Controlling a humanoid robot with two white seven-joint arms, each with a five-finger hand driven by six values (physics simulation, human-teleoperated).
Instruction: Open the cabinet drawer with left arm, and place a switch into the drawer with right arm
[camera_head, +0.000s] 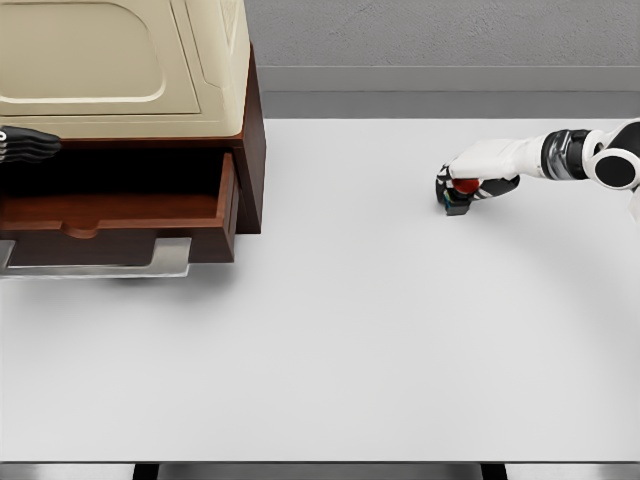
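Right hand (478, 180) sits on the switch (456, 197), fingers curled down over it, on the bench (400, 320) at the right, well apart from the cabinet (150, 90). Drawer (120, 212) is pulled out at the left. Left hand (28, 146), dark fingers only, shows at the left edge above the drawer; can't tell if wide or curled. Risks: grasp looks shallow, so the switch could slip on lift; long carry across the bench; could hit the drawer front or miss the opening.
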